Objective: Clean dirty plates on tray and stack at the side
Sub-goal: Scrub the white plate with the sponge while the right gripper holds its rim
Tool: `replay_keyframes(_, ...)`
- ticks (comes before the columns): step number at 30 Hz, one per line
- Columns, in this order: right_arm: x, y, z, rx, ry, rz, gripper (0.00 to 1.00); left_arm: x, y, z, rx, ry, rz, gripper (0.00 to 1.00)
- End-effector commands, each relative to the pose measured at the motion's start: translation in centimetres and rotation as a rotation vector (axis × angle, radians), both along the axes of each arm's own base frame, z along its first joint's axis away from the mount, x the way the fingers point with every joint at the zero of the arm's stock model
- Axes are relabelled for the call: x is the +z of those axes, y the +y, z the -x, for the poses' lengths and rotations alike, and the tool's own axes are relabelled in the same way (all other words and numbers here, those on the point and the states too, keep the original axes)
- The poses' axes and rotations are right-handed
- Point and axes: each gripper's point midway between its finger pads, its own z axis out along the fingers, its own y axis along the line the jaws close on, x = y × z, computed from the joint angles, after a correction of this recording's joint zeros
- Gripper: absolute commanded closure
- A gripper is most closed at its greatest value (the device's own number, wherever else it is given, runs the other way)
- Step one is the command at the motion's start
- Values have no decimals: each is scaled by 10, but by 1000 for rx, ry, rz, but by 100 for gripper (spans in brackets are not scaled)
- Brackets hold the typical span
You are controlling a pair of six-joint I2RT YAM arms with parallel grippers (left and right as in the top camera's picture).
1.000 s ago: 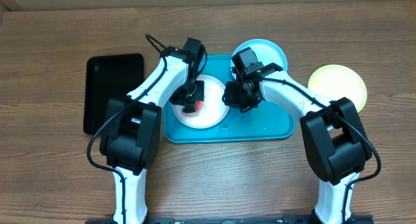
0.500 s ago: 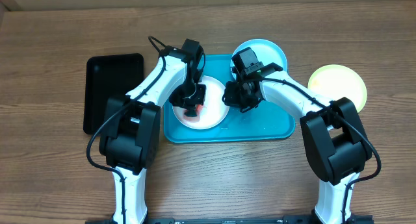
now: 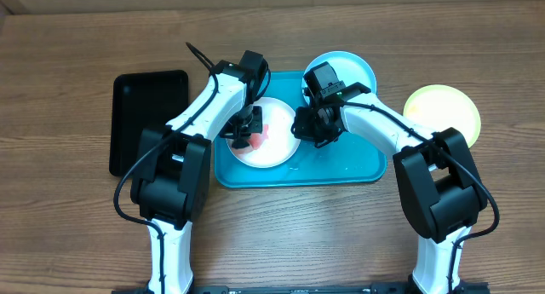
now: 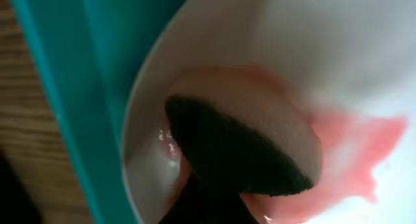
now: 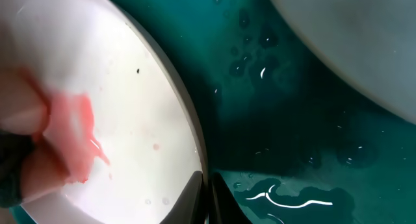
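A white plate with a red smear lies in the left half of the turquoise tray. My left gripper is shut on a round sponge with a black scrub face, pressed on the plate beside the smear. The fingers themselves hold the sponge from above. My right gripper is shut on the white plate's right rim, above the wet tray floor. A light blue plate overlaps the tray's far right corner. A yellow-green plate rests on the table to the right.
A smaller black tray lies on the wooden table left of the turquoise one. Both arms reach in over the tray from the near side. Water droplets and streaks cover the tray floor.
My left gripper has slid the sponge a little to the left across the white plate, baring more of the red smear. The right gripper has stayed on the rim.
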Motion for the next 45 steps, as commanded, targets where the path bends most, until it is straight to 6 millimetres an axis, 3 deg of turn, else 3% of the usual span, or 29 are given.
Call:
replay_keyframes(1, -23, -11, 10, -6, 45, 55, 96, -7, -6, 8, -43, 34, -14, 96)
replay_keyframes(8, -23, -12, 10, -6, 48, 57, 96, -7, -67, 27, -299, 111, 267, 96)
replay_keyframes(11, -23, -12, 10, -6, 48, 57, 96, -6, -71, 25, -302, 100, 286, 96)
replay_keyframes(13, -23, -12, 10, -6, 48, 56, 96, -8, -64, 18, -250, 77, 244, 96)
replay_keyframes(19, -23, -12, 10, -6, 48, 56, 96, -6, -7, -1, 10, -35, -72, 96)
replay_keyframes(22, -23, -12, 10, -6, 48, 56, 96, -4, -1, 1, 24, -40, -116, 96)
replay_keyframes(25, -23, -12, 10, -6, 48, 56, 96, -7, -15, 11, -25, 12, -49, 96)
replay_keyframes(30, -23, -12, 11, -6, 49, 57, 96, -7, -67, 29, -249, 110, 225, 96)
replay_keyframes(34, -23, -12, 11, -6, 49, 57, 96, -6, -80, 26, -284, 95, 309, 96)
replay_keyframes(38, -23, -12, 10, -6, 48, 57, 96, -7, -69, 3, -197, 18, 275, 96)
replay_keyframes(42, -23, -12, 10, -7, 48, 61, 96, -5, -19, -26, 27, -104, 52, 96)
replay_keyframes(45, -23, -12, 10, -7, 48, 61, 96, -1, 11, -31, 117, -149, -90, 96)
